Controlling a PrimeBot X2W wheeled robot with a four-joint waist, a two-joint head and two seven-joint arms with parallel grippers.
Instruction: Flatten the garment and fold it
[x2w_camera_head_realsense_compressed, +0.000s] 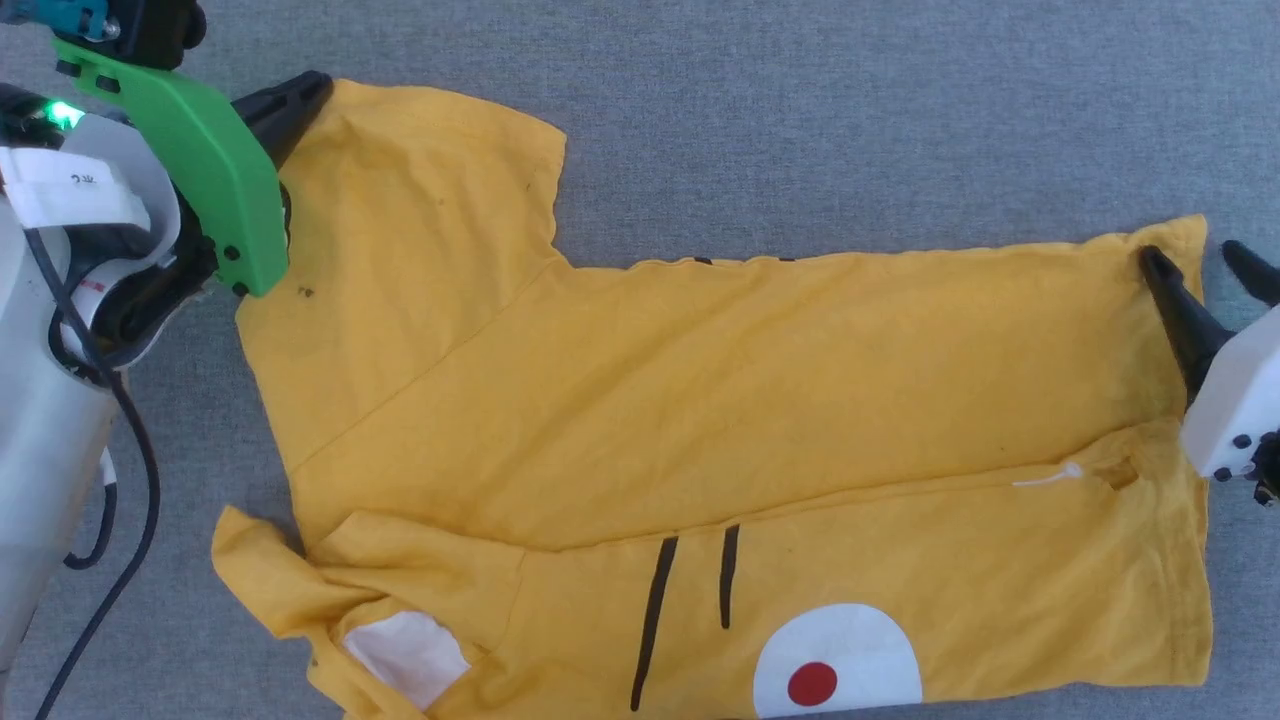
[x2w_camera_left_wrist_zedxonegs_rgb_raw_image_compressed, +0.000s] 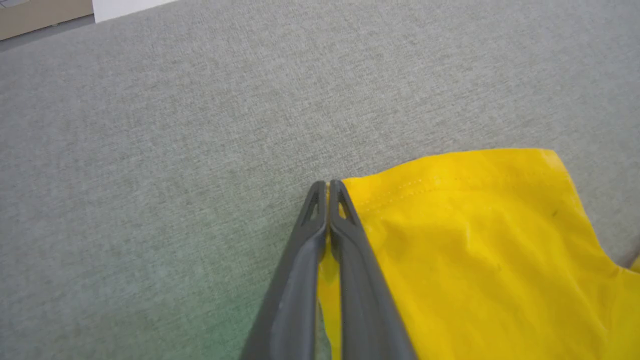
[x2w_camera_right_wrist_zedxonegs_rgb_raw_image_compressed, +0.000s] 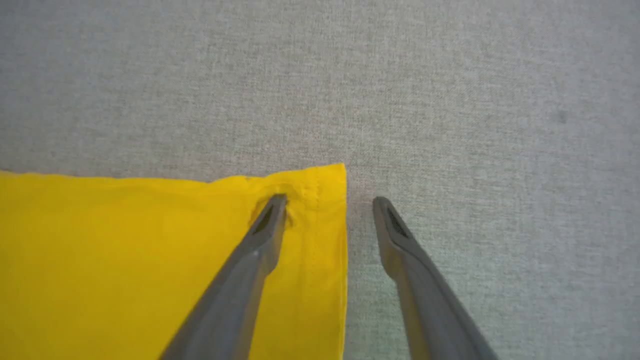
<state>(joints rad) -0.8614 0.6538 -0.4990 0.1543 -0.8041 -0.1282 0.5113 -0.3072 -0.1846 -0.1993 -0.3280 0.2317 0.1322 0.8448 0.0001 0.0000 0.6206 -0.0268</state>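
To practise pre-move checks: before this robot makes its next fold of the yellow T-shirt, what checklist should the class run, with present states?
1. Grip of left claw on the garment at the sleeve corner: ok, shut.
2. Grip of right claw on the hem corner: not ok; open, one finger on cloth, one on the grey surface.
3. Upper fold flat: ok.
4. The collar end smooth: not ok, crumpled.
5. Layers pinched by left claw: cannot tell.

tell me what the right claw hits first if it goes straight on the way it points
Probably the grey cloth just past the corner of the shirt. The right claw stands open, one finger on the hem, the other off its edge. Depth is hard to judge.
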